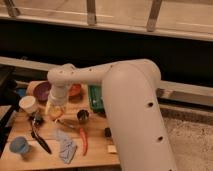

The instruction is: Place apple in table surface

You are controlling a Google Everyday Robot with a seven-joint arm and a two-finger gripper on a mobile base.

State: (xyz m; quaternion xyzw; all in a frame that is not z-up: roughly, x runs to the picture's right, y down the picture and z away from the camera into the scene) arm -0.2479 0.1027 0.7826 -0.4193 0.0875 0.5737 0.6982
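Observation:
The orange-yellow fingers of my gripper (55, 110) are over the left middle of the table surface (95, 150), a light brown wooden plank top. The gripper hangs from the big white arm (125, 100) that sweeps in from the right. It is shut without the apple and is well above the wood.
A purple bowl (42, 92) and an orange bowl (75, 90) lie behind the gripper, and a white cup stands to its left. A green tray (95, 99), a steel cup (83, 116), a red chili (83, 141), a grey-blue cloth (65, 148), a black utensil (40, 138) and a blue cup (19, 146) are around it.

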